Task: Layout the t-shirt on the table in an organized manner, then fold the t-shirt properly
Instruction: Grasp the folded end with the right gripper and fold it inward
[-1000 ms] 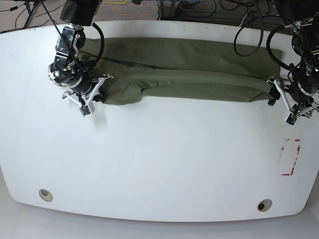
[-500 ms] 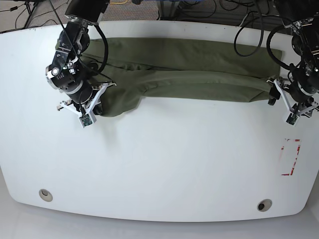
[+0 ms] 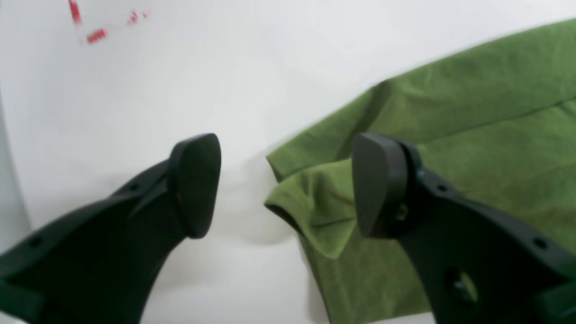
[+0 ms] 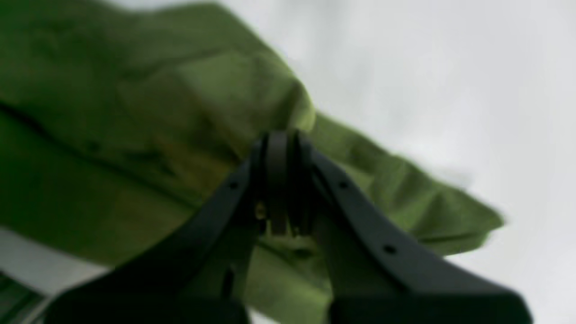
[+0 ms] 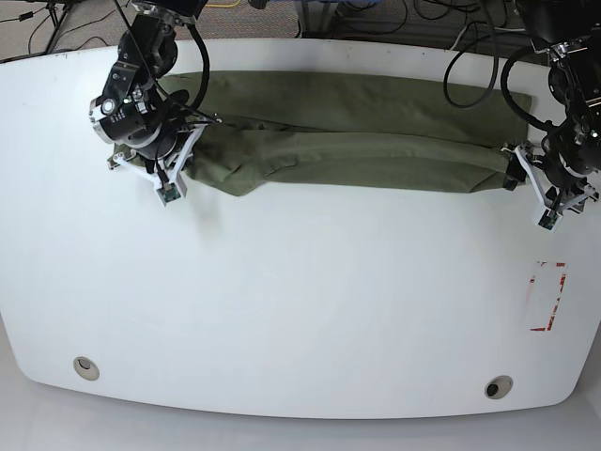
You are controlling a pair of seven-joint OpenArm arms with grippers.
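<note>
Black fingers of the right gripper [image 4: 279, 180] are pinched tight on the t-shirt [image 5: 357, 132]. The left gripper [image 3: 283, 184] is wide apart, with a green corner between its fingers. The shirt lies folded in a long strip across the far side of the table [image 5: 300, 310]. I think only the end folds are left to do.

Both arms are black with looping black cables and white bracket frames near the wrists; the left gripper [image 3: 283, 184] has matte black tapered fingers with rounded pads; small recessed holes, possibly screws, dot them.
</note>
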